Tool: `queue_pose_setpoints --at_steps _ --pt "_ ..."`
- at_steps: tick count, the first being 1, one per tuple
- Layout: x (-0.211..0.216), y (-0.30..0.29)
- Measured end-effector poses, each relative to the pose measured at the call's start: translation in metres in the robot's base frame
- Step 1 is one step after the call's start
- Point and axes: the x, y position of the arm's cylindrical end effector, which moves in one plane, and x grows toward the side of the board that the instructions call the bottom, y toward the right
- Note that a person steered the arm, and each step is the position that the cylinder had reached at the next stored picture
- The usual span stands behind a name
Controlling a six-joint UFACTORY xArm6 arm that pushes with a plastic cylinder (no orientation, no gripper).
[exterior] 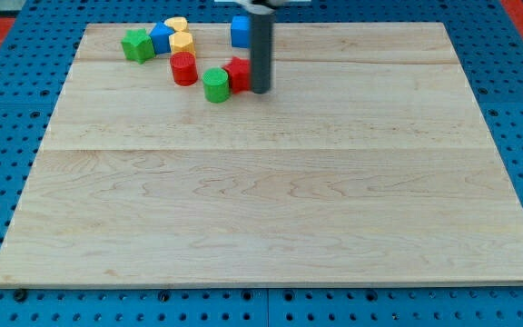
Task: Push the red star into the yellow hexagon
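Observation:
The red star (239, 74) lies near the view's top, left of centre, partly hidden by my rod. My tip (260, 90) touches the star's right side. A green cylinder (215, 84) touches the star's left side. The yellow hexagon (182, 43) lies further up and to the left, next to a second yellow block (176, 24) above it. A red cylinder (183, 69) stands just below the hexagon, between it and the star.
A blue block (161, 37) and a green star (136, 44) sit left of the yellow blocks. Another blue block (240, 30) sits above the red star, beside the rod. The wooden board (271, 200) lies on a blue pegboard.

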Motion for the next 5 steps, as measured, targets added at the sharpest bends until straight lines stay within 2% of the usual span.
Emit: queue_pose_setpoints --at_steps 1,2,3,4,5 --pt "-0.029 -0.067" --pt "-0.03 -0.072" --pt "-0.001 -0.028" --pt "-0.006 0.006" --pt "-0.03 -0.006"
